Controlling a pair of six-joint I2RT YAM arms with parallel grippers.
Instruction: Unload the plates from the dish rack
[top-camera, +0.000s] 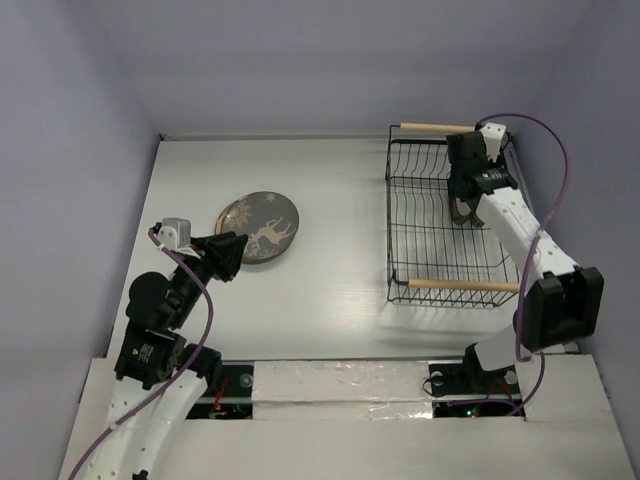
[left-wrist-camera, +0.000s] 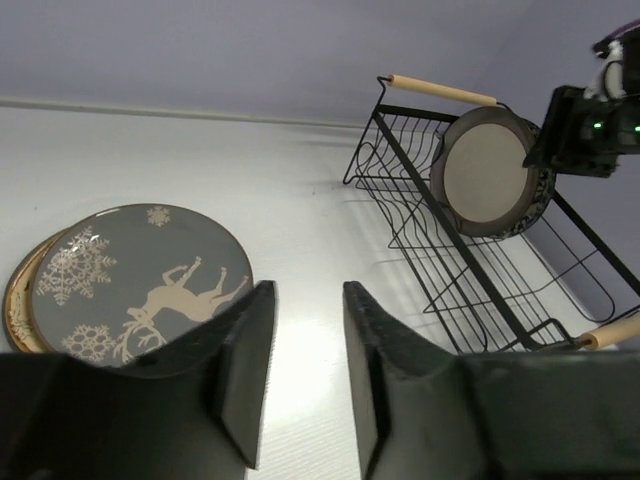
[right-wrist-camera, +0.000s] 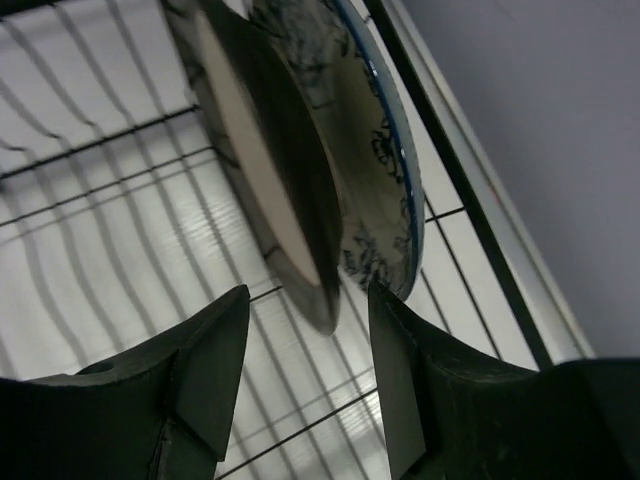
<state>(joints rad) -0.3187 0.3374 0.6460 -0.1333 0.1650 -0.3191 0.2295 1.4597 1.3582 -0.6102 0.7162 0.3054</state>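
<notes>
The black wire dish rack (top-camera: 440, 240) with two wooden handles stands at the right. In the right wrist view two plates stand upright in it: a dark-rimmed plate with a cream centre (right-wrist-camera: 262, 150) and behind it a white plate with a blue floral pattern (right-wrist-camera: 380, 150). My right gripper (right-wrist-camera: 308, 298) is open, its tips on either side of the dark-rimmed plate's lower edge, apart from it. On the table at the left a grey plate with a cream deer motif (left-wrist-camera: 140, 285) lies on a tan plate (left-wrist-camera: 14, 295). My left gripper (left-wrist-camera: 307, 300) is open and empty, just by that stack.
The rack also shows in the left wrist view (left-wrist-camera: 450, 280), with the dark-rimmed plate (left-wrist-camera: 487, 168) and the right arm's wrist (left-wrist-camera: 590, 130) beside it. Grey walls close in the table at the back and both sides. Bare white table (top-camera: 340, 230) lies between stack and rack.
</notes>
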